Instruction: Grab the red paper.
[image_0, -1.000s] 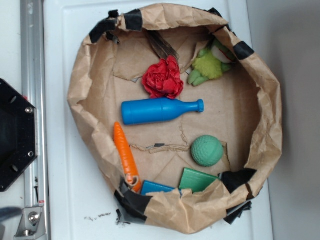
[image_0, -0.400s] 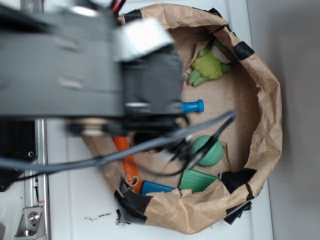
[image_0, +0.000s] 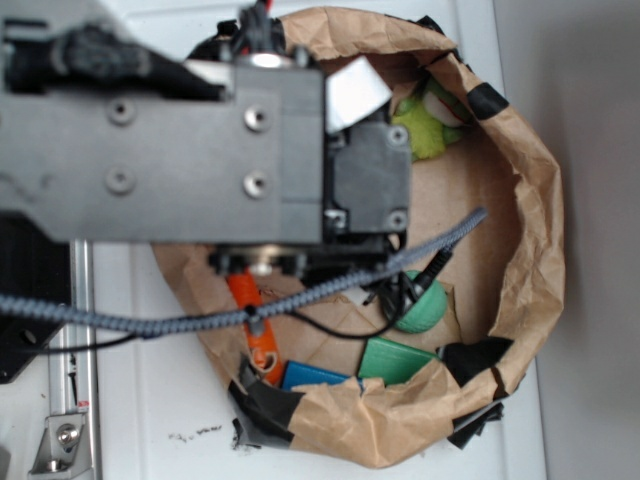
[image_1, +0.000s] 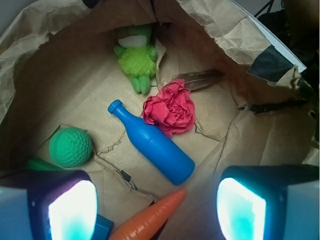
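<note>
Right now, quick notes —
red paper (image_1: 170, 111): deep red crumpled wad, rose-like folds, lying on the floor of the brown paper sack (image_1: 45, 55).
neighbours: touches the blue bottle (image_1: 152, 144) near its shoulder; green plush toy (image_1: 136, 57) just beyond; green ball (image_1: 70, 147) well apart.
fingers (image_1: 67, 207): spread wide, gripping nothing.
paper vs fingers: ahead of them, roughly centred between, not touching.
exterior view: arm (image_0: 200, 150) covers the paper.
</note>
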